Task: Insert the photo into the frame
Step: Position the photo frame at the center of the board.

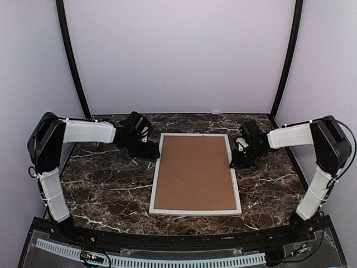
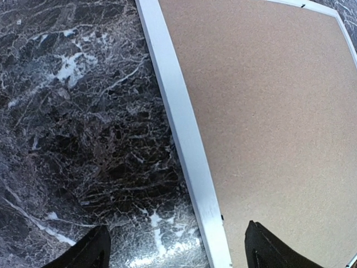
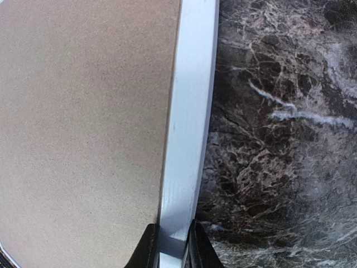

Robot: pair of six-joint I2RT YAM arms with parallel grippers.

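Note:
The frame (image 1: 195, 211), a thin white border, lies flat on the table with a plain brown backing board (image 1: 194, 172) filling it. The photo is hidden. My left gripper (image 1: 149, 149) is at the frame's far left side. In the left wrist view this gripper (image 2: 178, 254) is open, its fingers wide apart on either side of the white left border (image 2: 178, 128), one over the marble and one over the board. My right gripper (image 1: 237, 159) is at the frame's far right side. Seen from the right wrist, that gripper (image 3: 174, 248) is shut on the white right border (image 3: 187, 128).
The frame rests on a dark marble-patterned table (image 1: 106, 190) enclosed by pale walls. A black rail (image 1: 167, 240) runs along the near edge in front of the arm bases.

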